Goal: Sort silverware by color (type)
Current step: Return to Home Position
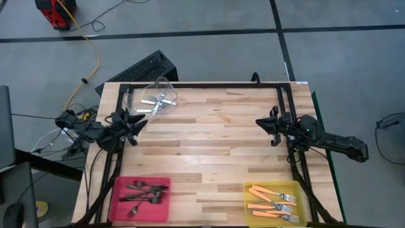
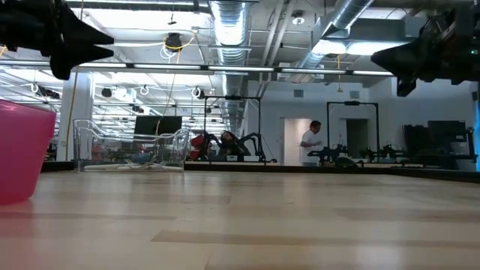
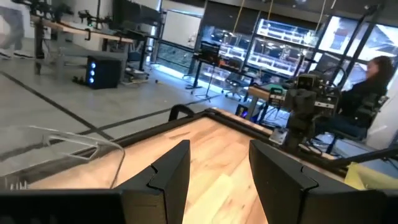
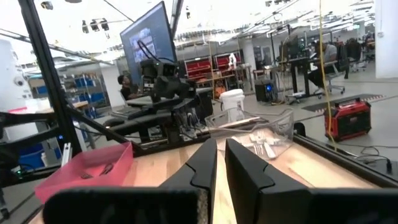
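Silverware (image 1: 158,99) is lying sorted in the clear plastic bin (image 1: 166,83), pink bin (image 1: 114,199) and yellow bin (image 1: 301,190), and the parted, empty left gripper (image 1: 139,121), hovering just beside the clear bin, is well above it; the right gripper (image 1: 259,122) is idling, pinched narrow.

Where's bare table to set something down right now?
The middle of the table is bare, between the left gripper and right gripper. Also free: the edge strip between the pink bin and yellow bin, and the far edge from the clear bin to the right arm's side. Only those three corners are taken.
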`<state>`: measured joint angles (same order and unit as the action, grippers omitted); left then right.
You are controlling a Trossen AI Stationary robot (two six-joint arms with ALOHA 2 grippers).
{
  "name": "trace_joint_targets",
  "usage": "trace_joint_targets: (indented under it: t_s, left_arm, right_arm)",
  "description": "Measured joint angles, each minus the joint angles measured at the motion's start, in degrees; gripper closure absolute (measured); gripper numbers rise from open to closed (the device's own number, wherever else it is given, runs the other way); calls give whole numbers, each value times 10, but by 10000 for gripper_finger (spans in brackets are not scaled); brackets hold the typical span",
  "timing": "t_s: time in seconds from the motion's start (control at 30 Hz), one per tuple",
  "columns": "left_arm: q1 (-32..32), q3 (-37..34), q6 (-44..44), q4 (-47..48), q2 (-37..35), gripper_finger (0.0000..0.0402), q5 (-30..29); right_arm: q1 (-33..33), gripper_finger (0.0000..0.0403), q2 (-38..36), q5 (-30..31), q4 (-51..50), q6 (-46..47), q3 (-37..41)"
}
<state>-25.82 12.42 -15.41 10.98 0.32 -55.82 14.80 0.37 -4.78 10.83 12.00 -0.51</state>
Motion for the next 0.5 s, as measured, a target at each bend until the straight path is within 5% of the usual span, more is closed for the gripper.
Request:
trace_joint_targets:
  t_s: [0.5]
  left_arm:
    - [0, -100, -3, -94, 7, 250, 59]
  right_arm:
    - [11, 343, -2, 0, -53, 16, 0]
